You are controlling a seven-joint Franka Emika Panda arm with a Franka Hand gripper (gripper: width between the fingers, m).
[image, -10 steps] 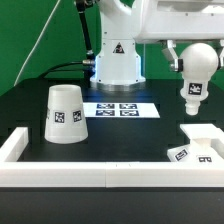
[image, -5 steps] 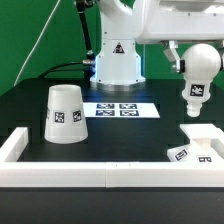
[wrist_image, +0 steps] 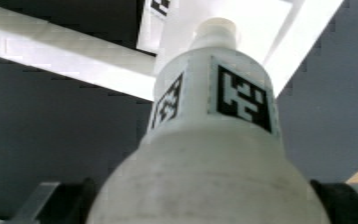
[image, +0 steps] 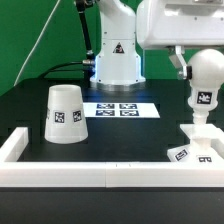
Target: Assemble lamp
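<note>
My gripper [image: 205,60] is shut on the round white bulb [image: 206,80], neck pointing down, at the exterior view's right. The neck tip sits just above or on the flat stepped base [image: 199,146] by the front wall. In the wrist view the bulb [wrist_image: 211,140] fills the frame with its tag facing the camera, dark finger pads [wrist_image: 43,200] at its sides, and the base [wrist_image: 202,25] beyond its neck. The tapered shade [image: 63,113] stands mouth-down at the exterior view's left, well apart from the gripper.
The marker board [image: 120,110] lies flat in the middle in front of the white robot pedestal [image: 117,55]. A white raised wall [image: 95,176] runs along the front and sides of the black table.
My gripper has carried the bulb down and slightly to the exterior view's right, bringing its neck to the base. The shade has not moved.
</note>
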